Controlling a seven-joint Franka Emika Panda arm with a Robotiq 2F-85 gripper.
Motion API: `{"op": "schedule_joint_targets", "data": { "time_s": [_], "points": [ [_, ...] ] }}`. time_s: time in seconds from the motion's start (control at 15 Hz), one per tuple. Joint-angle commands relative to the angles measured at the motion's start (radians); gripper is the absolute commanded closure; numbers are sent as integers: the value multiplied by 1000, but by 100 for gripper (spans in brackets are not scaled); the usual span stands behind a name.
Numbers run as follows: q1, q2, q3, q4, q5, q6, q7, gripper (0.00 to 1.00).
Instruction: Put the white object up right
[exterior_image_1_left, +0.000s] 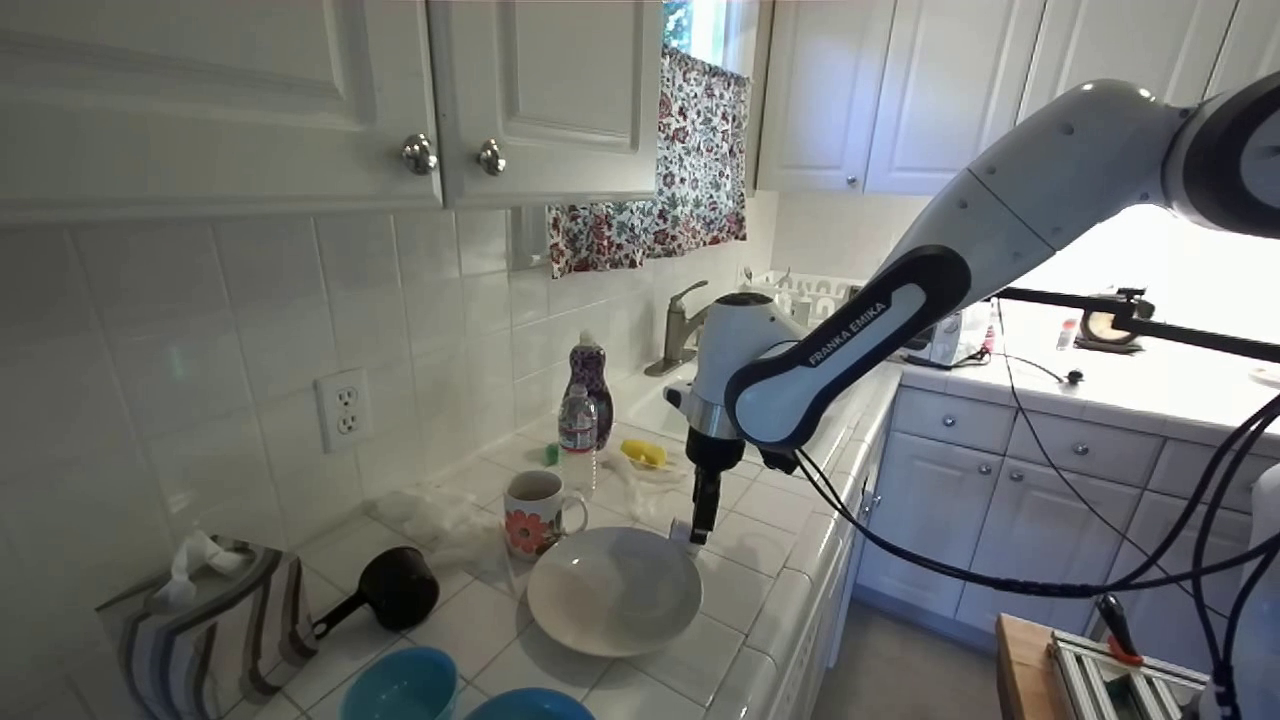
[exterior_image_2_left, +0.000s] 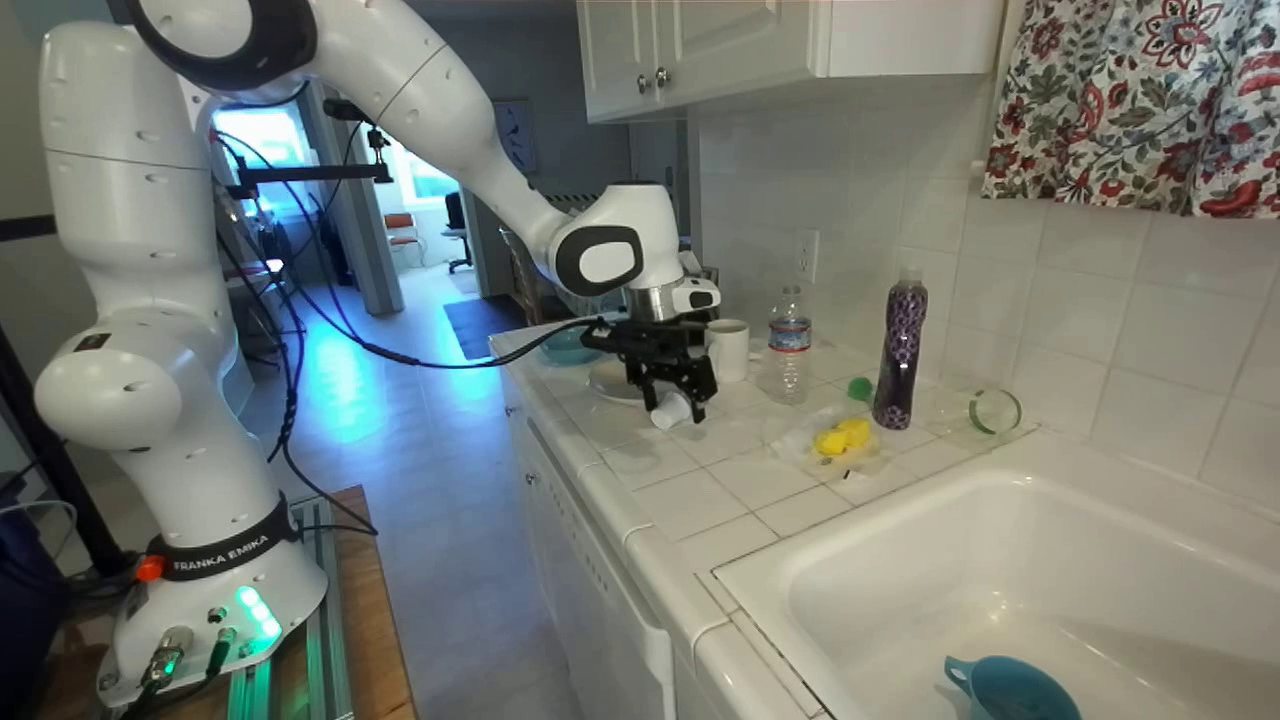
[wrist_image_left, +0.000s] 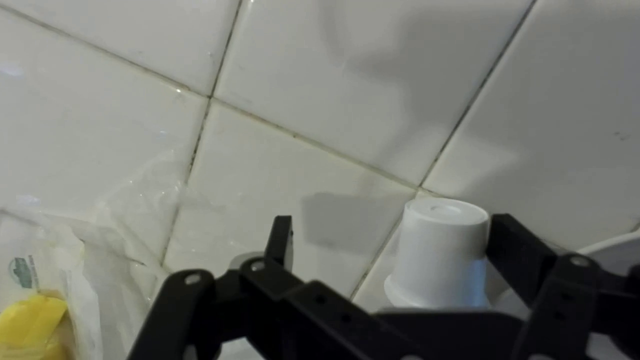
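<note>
In the wrist view, the gripper (wrist_image_left: 391, 235) comes in along the bottom of the frame, its black fingers (wrist_image_left: 520, 255) standing well apart. The white cup (wrist_image_left: 440, 255), smooth and tapered, is between them at lower right, against or just beside the finger at the right, with a gap to the other. Its flat end, round and shallowly dimpled, points up the frame; the flared rim is partly hidden by the gripper. Glossy square tiles (wrist_image_left: 250, 175) with dark grout fill the upper part. At lower left, a clear, crinkled bag (wrist_image_left: 107, 295) and a yellow lump (wrist_image_left: 32, 320) are cut off. In an exterior view, the white cup is a mere pale patch near the centre, partly covered by the fingers, beside the rim of a shiny round plate (exterior_image_1_left: 615, 590); a flowered mug (exterior_image_1_left: 530, 520) stands at the plate's upper left, and blue bowls (exterior_image_1_left: 405, 685) are cropped by the bottom edge. In an exterior view, the white cup shows near the centre, tilted among the fingers; whether it touches the tiles cannot be told. The gripper hides part of the flowered mug. Right of centre stand a clear plastic bottle (exterior_image_2_left: 790, 340) and a slim purple bottle (exterior_image_2_left: 900, 360); at lower right, a blue mug (exterior_image_2_left: 1020, 690) is cut off in a smooth white sink (exterior_image_2_left: 930, 560).
</note>
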Motion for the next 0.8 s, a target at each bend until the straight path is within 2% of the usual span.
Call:
{"op": "schedule_joint_targets", "data": {
  "time_s": [0.0,0.53,0.6,0.73],
  "points": [
    [-13,48,20,48,33,-1,-28,0],
    [-29,63,16,63,23,25,-8,1],
    [-29,68,18,69,26,22,-7,9],
    [-25,81,19,81,20,20,1,17]
  ]
}}
